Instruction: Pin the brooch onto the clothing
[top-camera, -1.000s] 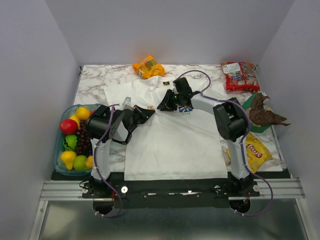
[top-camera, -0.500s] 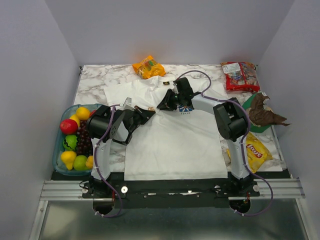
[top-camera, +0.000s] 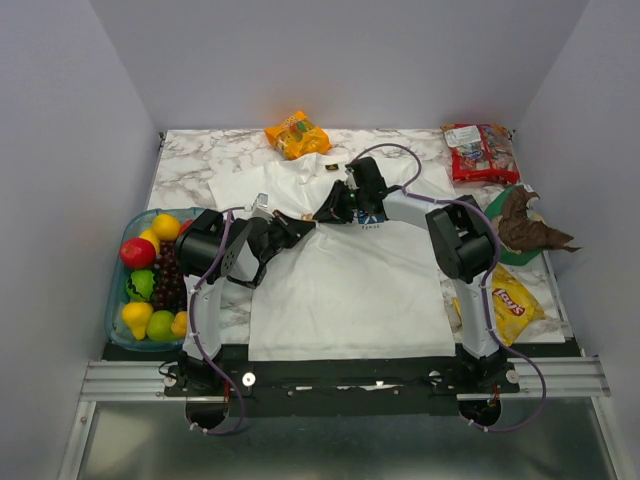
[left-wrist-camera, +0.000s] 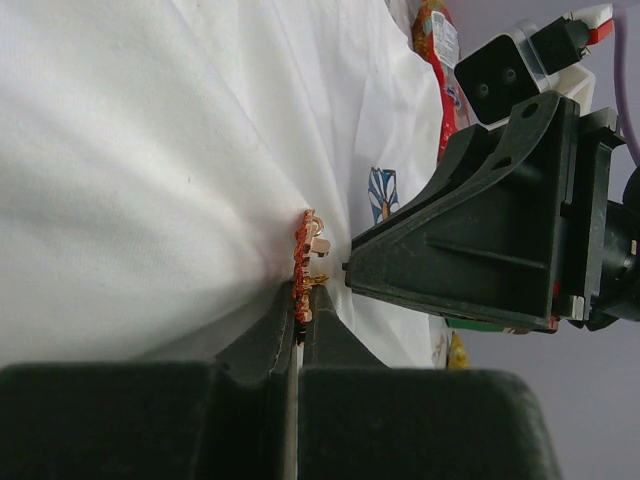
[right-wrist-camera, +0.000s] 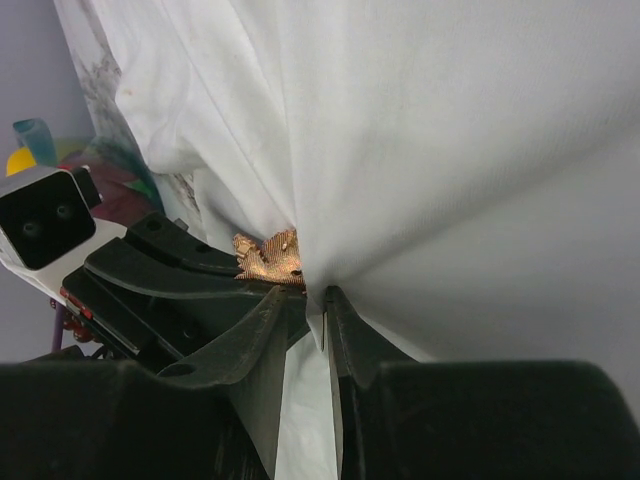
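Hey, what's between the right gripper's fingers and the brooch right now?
Just a puckered fold of the white T-shirt; the right gripper sits almost against the brooch, which the left gripper pinches. The right wrist view shows it best.

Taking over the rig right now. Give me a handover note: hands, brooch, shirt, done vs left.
Left hand: shut on the brooch, holding it edge-on against the T-shirt, a little way from the daisy print.
Right hand: tip right beside the brooch, jaws narrowly apart with shirt cloth between them. Firm pinch unclear.
Done: brooch is in hand and at the chest, and the cloth puckers where it presses.
Left: the frames don't show whether the pin has pierced the fabric. Check that, fasten the clasp, then release both hands.
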